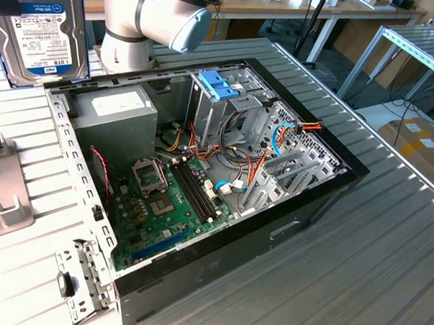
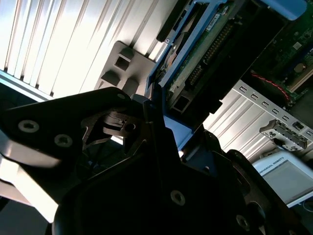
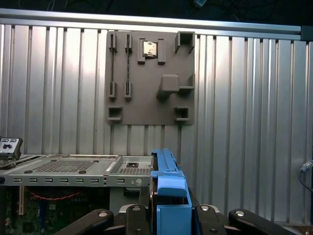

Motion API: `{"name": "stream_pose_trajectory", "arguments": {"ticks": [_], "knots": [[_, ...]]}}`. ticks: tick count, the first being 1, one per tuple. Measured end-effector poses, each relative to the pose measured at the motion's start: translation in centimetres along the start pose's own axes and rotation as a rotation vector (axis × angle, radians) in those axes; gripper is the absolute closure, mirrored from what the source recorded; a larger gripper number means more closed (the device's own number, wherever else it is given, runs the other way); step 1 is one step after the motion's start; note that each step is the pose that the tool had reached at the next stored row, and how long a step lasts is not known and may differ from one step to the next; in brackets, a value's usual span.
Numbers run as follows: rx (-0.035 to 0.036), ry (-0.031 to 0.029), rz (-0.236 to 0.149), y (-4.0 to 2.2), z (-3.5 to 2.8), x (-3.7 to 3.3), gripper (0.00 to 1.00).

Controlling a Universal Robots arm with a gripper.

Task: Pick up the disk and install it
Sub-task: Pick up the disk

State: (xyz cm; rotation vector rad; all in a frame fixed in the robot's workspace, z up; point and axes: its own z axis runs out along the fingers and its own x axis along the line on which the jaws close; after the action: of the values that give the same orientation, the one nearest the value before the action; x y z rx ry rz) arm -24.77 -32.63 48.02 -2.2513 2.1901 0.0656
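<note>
Gripper clamped on the disk, long axis running out from the fingers; drive cage lies toward the exterior view's right.

Disk between fingers, above table

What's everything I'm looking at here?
disk: one, dark with white-and-blue label, exterior view's upper left, held upright
computer case: one, black, open, on the table
power supply: one, grey, inside the case
motherboard: one, green, inside the case
drive cage: one, metal with light-blue handles, inside the case
fixture plate: one, grey, on the table
table: one, ribbed silver, under everything
arm: one, pale grey, exterior view's top
pincer: one, black, shut on the disk
</note>
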Motion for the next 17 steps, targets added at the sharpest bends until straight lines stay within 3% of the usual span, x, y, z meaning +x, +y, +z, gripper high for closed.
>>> {"name": "stream_pose_trajectory", "arguments": {"ticks": [17], "knots": [[0.0000,0.0000,0.000,-0.86,-0.01,0.76,0.63]]}}
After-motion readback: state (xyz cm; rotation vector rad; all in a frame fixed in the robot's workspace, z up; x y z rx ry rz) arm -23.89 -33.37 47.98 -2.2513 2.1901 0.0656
